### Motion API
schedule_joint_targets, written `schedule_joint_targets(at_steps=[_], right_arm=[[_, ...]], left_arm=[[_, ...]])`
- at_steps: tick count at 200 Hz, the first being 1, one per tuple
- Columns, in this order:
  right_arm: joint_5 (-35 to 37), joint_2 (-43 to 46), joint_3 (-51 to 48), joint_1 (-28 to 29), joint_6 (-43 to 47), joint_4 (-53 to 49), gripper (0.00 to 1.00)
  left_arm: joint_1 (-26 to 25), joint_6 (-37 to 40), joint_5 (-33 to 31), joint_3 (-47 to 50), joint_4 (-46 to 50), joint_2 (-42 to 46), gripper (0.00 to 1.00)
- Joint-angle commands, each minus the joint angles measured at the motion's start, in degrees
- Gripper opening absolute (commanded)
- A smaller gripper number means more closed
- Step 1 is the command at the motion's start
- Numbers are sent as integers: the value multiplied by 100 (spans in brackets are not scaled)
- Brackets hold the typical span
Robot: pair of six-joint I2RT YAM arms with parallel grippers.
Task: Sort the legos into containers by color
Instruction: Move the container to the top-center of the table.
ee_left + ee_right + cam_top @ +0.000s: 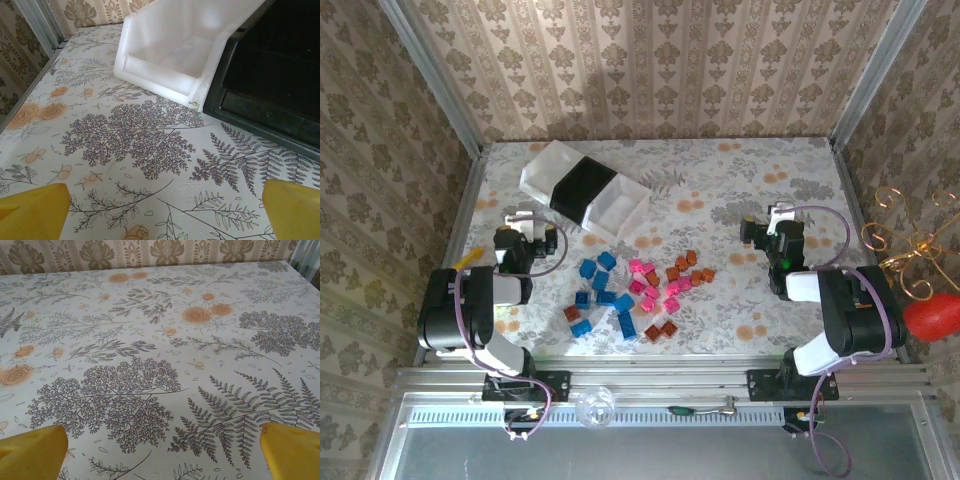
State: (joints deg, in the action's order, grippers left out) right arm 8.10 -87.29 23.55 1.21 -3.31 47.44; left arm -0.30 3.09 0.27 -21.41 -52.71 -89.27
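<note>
**Colour sorting at its outset: both grippers empty, every brick loose**

Top view. The legos lie in a loose heap on the table, midway between its left and right edges and closer to the near edge. Blue bricks take the left of the heap, pink bricks the middle and orange-brown bricks the right, with a few orange-brown strays on the near side. The containers, three trays in a slanted row, sit toward the far-left corner, just beyond the heap. No brick is seen in them. The left gripper hangs near the left edge. The right gripper hangs near the right edge, well apart from the heap.

Wrist views. The left gripper has its jaws wide apart and holds nothing; it faces the white tray and the black tray. The right gripper also has its jaws wide apart and empty, over bare patterned cloth.

Reading. The step in hand appears to be the first pick. The next move calls for bringing one gripper over the heap and closing on a single brick. Many bricks touch or nearly touch, so an outlying one should be easier to take alone.

Surroundings. A yellow toy lies by the left edge beside the left arm, off the likely path from heap to trays. A red object and a gold wire ornament stand beyond the right edge.
</note>
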Motion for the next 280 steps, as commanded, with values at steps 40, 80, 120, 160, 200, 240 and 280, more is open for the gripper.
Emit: schedule_joint_targets(at_steps=[40, 80, 120, 160, 200, 240, 280], right_arm=[[-64, -17, -35, 2, 50, 165, 100], [-63, -17, -43, 2, 50, 160, 100], [-63, -17, -39, 2, 50, 160, 100], [-63, -21, -35, 2, 50, 160, 100], [-63, -17, -39, 2, 50, 168, 100], [-63, -25, -17, 2, 42, 135, 100], [-10, 105, 41, 19, 42, -75, 100]], left_arm=[[-11, 86, 69, -111, 6, 7, 100], [-14, 82, 78, -109, 7, 5, 100], [-14, 82, 78, -110, 6, -1, 100], [-12, 86, 78, -109, 6, 6, 100], [-14, 84, 78, -109, 11, 6, 100], [-6, 77, 86, -117, 13, 7, 100], [-155, 155, -263, 93, -120, 302, 100]])
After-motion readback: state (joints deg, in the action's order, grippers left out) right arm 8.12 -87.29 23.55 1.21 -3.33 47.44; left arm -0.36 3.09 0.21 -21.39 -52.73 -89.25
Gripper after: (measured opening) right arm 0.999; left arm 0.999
